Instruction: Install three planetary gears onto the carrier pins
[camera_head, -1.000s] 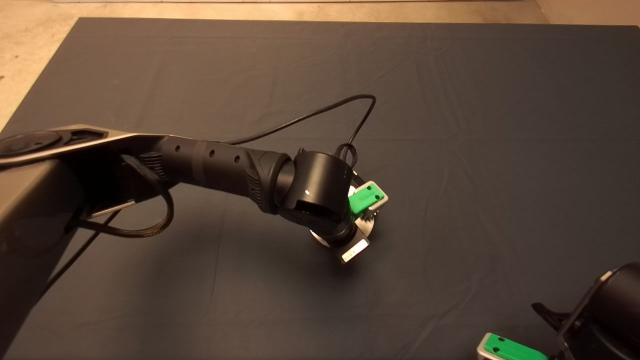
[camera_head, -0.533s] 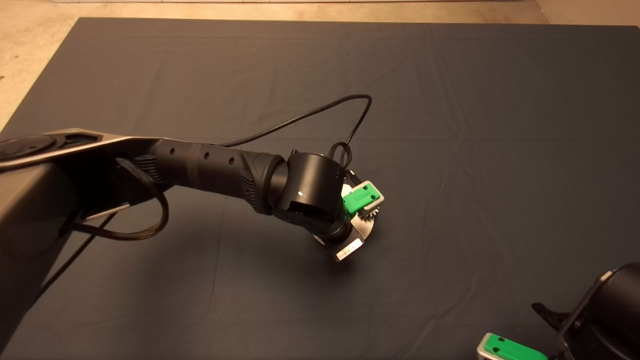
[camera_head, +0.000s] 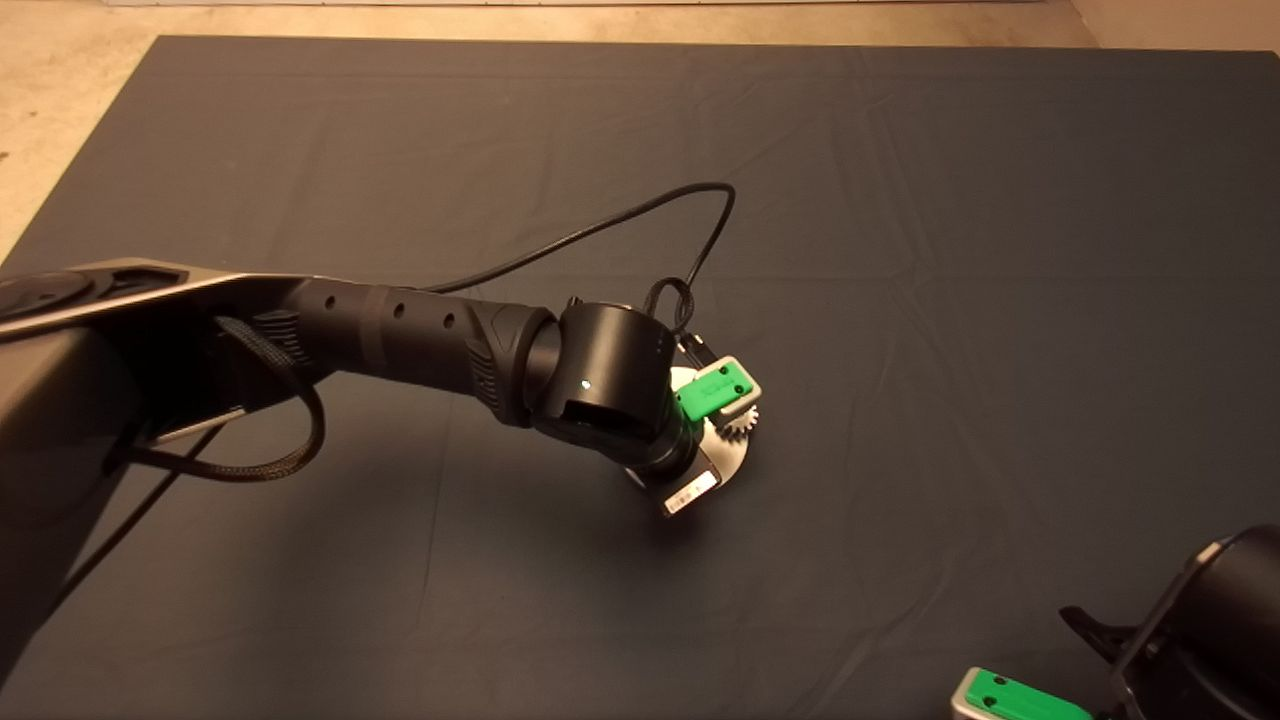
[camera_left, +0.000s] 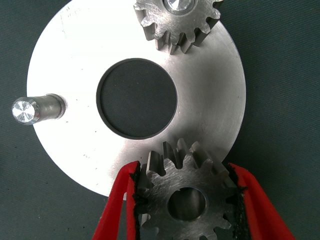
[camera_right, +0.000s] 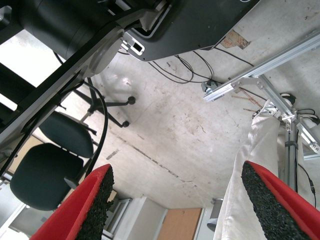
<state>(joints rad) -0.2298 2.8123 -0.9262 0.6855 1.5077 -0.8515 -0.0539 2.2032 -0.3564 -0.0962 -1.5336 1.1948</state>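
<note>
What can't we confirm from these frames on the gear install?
- Pin under the held gear: the left wrist view shows only a dark bore.
- Seating of the installed gear: cropped by that view's edge.
- Disc in the head view: mostly covered by the left gripper.
- Bare pin: hidden overhead.
- A third gear: not visible anywhere.

The left tool (camera_head: 712, 392) hangs over the disc (camera_head: 733, 458), beside a gear (camera_head: 741, 424).

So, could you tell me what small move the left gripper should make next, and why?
Probably line the held gear up with the pin hidden beneath it and lower its bore over it. The left gripper grips that gear above the disc, one gear is already seated, and the right gripper is parked.
</note>
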